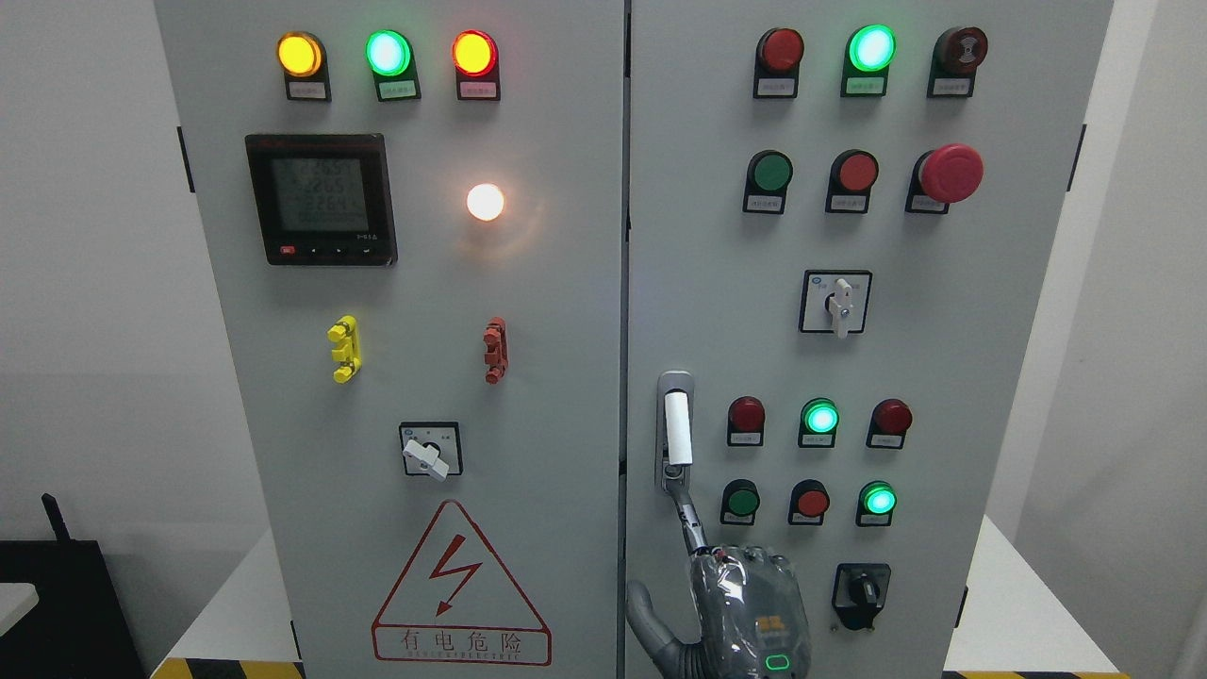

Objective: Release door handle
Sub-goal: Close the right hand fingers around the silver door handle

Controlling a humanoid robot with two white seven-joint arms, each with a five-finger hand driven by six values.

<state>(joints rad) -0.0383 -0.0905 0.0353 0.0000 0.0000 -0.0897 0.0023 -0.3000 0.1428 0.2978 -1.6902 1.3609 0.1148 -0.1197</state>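
Observation:
The door handle (pixel 676 429) is a white upright lever in a grey recess near the left edge of the cabinet's right door (pixel 1018 377). My right hand (pixel 745 604) is below it, with its back toward the camera. Its index finger (pixel 688 519) stretches up and its tip reaches the handle's lower end. The thumb (pixel 646 618) is spread out to the left. The hand is not wrapped around the handle and holds nothing. The left hand is out of view.
The right door carries lamps, push buttons, a red mushroom stop button (pixel 950 173) and rotary switches (pixel 835 302), one (pixel 860 594) just right of my hand. The left door (pixel 566 302) has a meter (pixel 321 198), lamps and a hazard triangle (pixel 460 589).

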